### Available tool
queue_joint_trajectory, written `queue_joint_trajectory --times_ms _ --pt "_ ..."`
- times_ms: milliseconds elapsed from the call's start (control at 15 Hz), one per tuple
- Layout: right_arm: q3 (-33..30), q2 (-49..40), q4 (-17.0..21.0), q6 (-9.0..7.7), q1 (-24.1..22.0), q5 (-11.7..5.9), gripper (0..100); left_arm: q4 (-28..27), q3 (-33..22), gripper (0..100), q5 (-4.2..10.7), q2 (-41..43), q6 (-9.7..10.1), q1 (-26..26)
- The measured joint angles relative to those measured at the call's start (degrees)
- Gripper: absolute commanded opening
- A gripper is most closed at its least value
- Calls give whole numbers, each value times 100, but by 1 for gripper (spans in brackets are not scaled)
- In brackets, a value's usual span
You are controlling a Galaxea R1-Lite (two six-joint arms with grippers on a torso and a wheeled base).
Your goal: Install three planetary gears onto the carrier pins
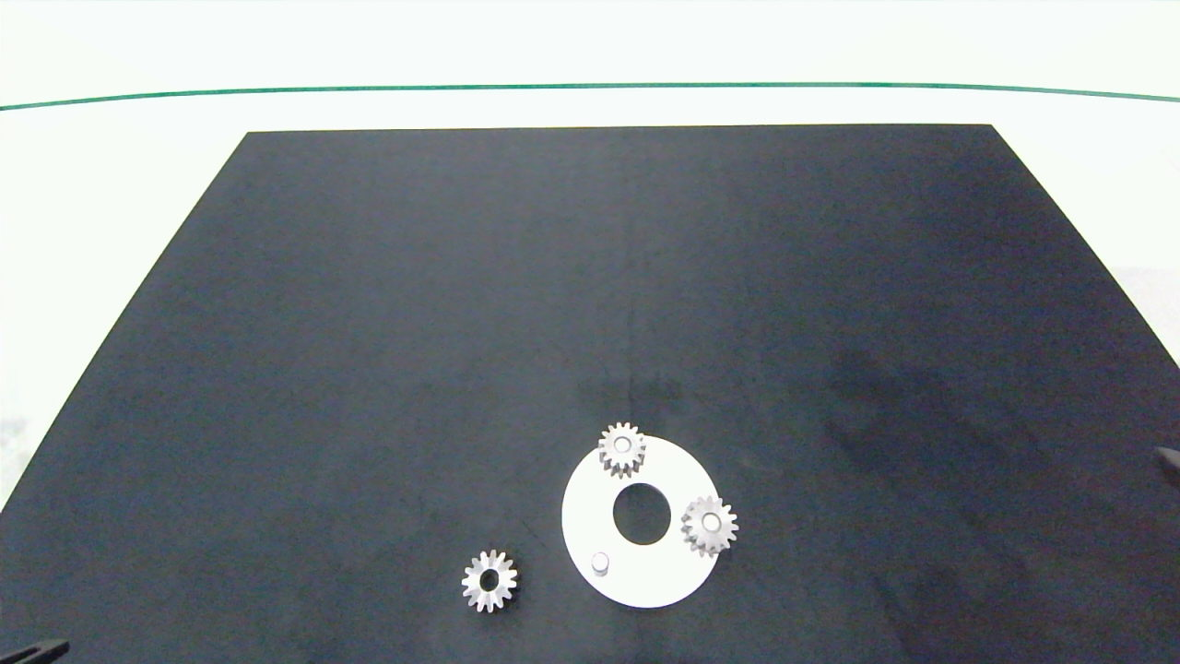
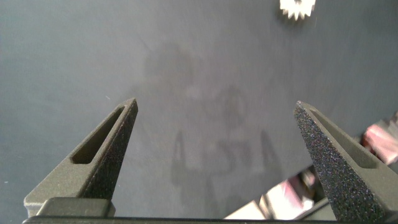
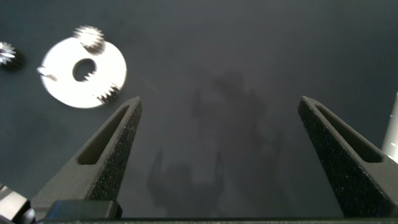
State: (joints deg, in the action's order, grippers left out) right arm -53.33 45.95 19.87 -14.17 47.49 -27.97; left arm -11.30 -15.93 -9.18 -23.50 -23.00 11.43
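A flat white ring-shaped disc lies on the black mat near its front edge. One planetary gear sits on the far carrier pin, and a second gear sits on the right pin. The near-left carrier pin stands bare. A third gear lies flat on the mat just left of the disc. My left gripper hangs open over bare mat at the front left corner, with that loose gear ahead of it. Far to the right, my right gripper is open, with the disc off to one side.
The black mat covers most of a white table. A thin green line runs across the table beyond the mat. The arms barely show at the head view's left and right edges.
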Motion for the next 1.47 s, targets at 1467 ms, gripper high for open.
queue_joint_trajectory --times_ms 1467 --pt "1232 -3228 1141 -68 -1853 -12 100 4084 714 100 43 -3674 -284 1993"
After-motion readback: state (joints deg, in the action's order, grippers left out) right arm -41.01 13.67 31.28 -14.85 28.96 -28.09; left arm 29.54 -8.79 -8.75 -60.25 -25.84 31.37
